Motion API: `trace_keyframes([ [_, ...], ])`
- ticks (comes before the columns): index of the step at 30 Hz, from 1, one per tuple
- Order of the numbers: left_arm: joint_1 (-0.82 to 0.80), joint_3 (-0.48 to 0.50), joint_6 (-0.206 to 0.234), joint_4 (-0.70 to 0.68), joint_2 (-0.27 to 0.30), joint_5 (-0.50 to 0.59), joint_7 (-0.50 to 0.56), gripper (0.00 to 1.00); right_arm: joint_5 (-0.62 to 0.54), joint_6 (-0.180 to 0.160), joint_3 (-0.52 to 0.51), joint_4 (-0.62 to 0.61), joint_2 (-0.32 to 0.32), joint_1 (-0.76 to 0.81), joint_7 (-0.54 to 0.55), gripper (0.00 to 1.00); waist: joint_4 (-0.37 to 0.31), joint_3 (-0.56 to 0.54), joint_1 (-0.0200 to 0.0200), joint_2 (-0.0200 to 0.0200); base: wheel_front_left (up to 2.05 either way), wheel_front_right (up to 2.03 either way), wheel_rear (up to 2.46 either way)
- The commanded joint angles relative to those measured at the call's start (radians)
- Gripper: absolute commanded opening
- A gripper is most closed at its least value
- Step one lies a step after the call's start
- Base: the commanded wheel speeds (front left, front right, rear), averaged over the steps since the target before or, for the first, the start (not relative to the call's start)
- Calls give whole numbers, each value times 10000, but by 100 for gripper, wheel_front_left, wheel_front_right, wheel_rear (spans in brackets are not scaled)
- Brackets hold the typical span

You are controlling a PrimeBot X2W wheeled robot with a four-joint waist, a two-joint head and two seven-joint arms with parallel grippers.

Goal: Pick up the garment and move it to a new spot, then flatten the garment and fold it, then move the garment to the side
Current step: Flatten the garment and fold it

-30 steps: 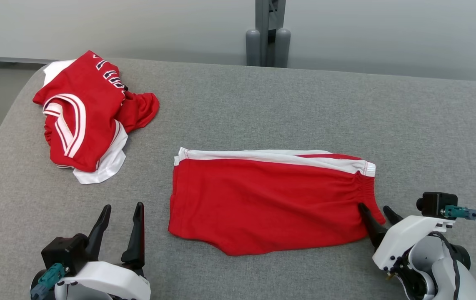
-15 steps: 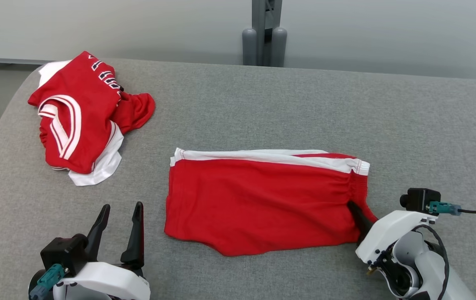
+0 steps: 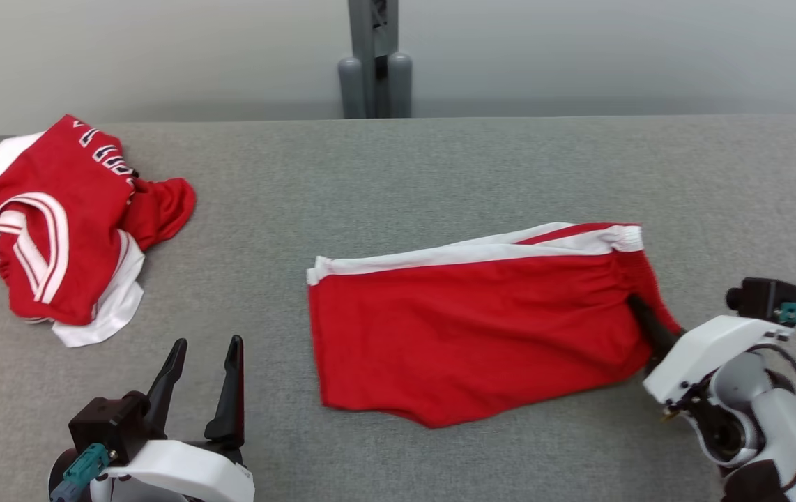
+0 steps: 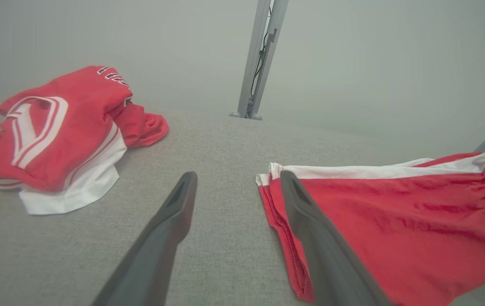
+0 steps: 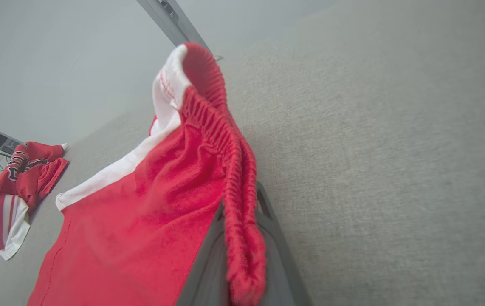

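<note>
Head view: two garments are counted on one grey counter [image 3: 440, 174]. One pair of red shorts [image 3: 468, 335], white-striped, is spread toward the near edge, right of centre. Its waistband end is lifted and is clamped by the right pincer [image 3: 642, 314], whose fingers are closed on the elastic. One crumpled red-and-white jersey [image 3: 56, 230] is noted by the far left corner. The left pincer [image 3: 207, 341] is held at the near edge with its fingers spread, and nothing is gripped.

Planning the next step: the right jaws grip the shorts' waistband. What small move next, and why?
Probably lift the right gripper slightly and draw the shorts sideways: its jaws are shut on the waistband, while the rest lies flat on the grey surface.
</note>
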Motion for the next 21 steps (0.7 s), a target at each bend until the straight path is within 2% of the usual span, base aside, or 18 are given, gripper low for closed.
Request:
trace_keyframes([
  [1, -60, 3, 4, -86, 63, 69, -52, 100, -60, 1, -197, -141, -207, 105, 110, 0, -252, -43, 0, 0, 0, 0, 0],
  [7, -244, -122, -78, -396, 86, 198, -36, 100, -930, 1, -1353, -583, -650, 165, 748, 0, -755, -12, 0, 0, 0, 0, 0],
  [11, -385, -236, -135, -498, 72, 282, 2, 100, -1748, 1, -2305, -816, -672, 147, 1226, 0, -900, 39, 0, 0, 0, 0, 0],
  [15, -463, -299, -164, -495, 48, 283, 12, 100, -2394, 1, -2974, -1122, -338, 136, 1695, 0, -954, 64, 0, 0, 0, 0, 0],
  [21, -461, -362, -181, -411, 31, 256, 33, 100, -2891, 1, -3075, -1947, 391, 177, 2322, 0, -984, -15, 0, 0, 0, 0, 0],
])
